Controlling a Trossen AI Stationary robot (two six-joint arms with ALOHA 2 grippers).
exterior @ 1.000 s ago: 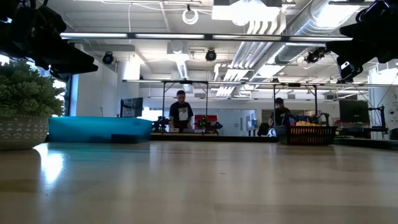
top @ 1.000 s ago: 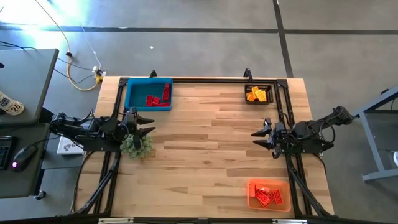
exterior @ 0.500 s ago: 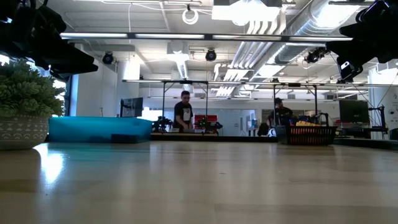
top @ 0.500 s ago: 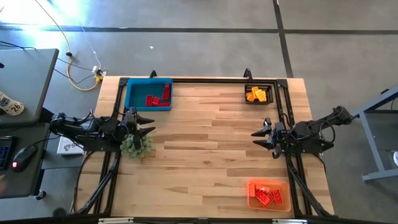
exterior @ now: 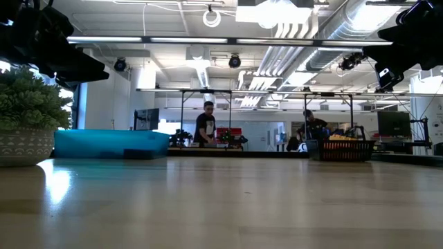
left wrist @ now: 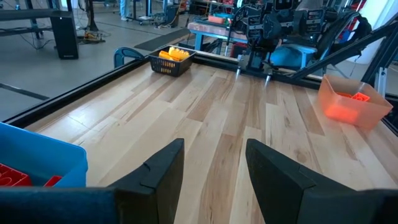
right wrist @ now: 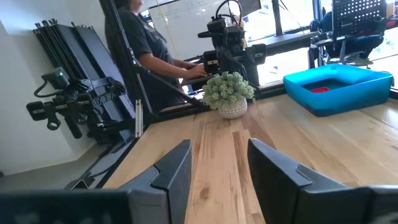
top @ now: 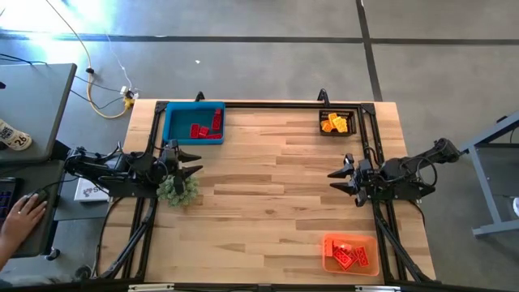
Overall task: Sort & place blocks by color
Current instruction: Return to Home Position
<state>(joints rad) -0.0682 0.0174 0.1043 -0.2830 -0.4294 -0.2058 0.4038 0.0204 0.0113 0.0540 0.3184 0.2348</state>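
Note:
Red blocks [top: 204, 128] lie in the blue bin [top: 173, 130] at the far left. Yellow and orange blocks [top: 336, 123] lie in the dark basket [top: 350, 130] at the far right. Red blocks [top: 349, 255] lie in the orange bin [top: 329, 245] at the near right. My left gripper [top: 193, 163] is open and empty at the table's left edge, above the plant. My right gripper [top: 336, 180] is open and empty at the right edge. No loose block shows on the table top.
A green plant clump in a pale pot [top: 178, 191] stands under my left gripper near the left edge. A black frame rail [top: 268, 103] runs along the far edge and down both sides. A person's hand [top: 23, 217] rests on the side desk to the left.
Both arms have kept still. A person's hand has come into view on the side desk left of the table.

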